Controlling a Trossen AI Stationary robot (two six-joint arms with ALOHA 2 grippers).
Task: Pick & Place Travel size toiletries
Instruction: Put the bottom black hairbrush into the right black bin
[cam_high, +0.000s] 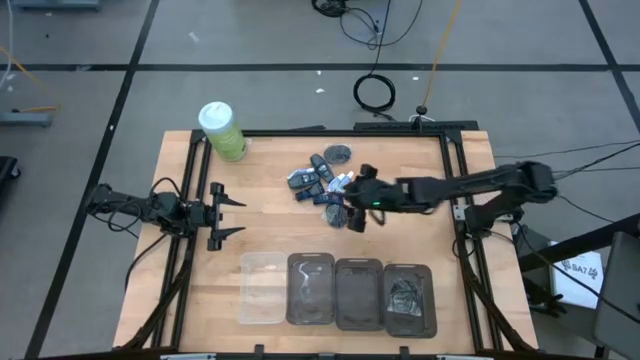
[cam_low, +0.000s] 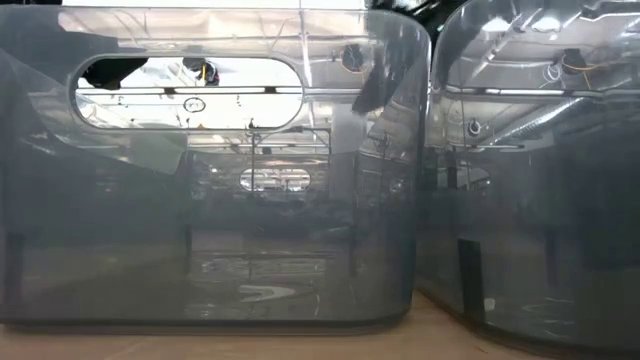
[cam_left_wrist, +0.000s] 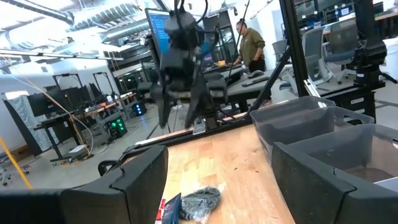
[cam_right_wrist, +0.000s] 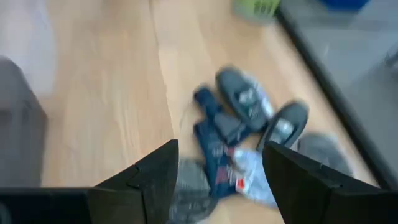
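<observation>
The travel size toiletries (cam_high: 322, 188) lie in a loose pile at the table's middle, mixed with black key fobs. In the right wrist view, dark navy sachets (cam_right_wrist: 214, 140) and a white, silvery one (cam_right_wrist: 252, 173) lie flat on the wood. My right gripper (cam_high: 352, 207) (cam_right_wrist: 221, 149) is open over the pile's right side, fingers slanting down to the left, the sachets showing between them. My left gripper (cam_high: 232, 215) (cam_left_wrist: 217, 152) is open and waits near the table's left edge.
A tall green canister (cam_high: 222, 130) stands at the far left. Black key fobs (cam_right_wrist: 242, 93) lie in the pile. One clear bin (cam_high: 262, 288) and three grey bins (cam_high: 358, 293) line the near edge; the rightmost (cam_high: 410, 298) holds dark items. Bare wood lies between pile and bins.
</observation>
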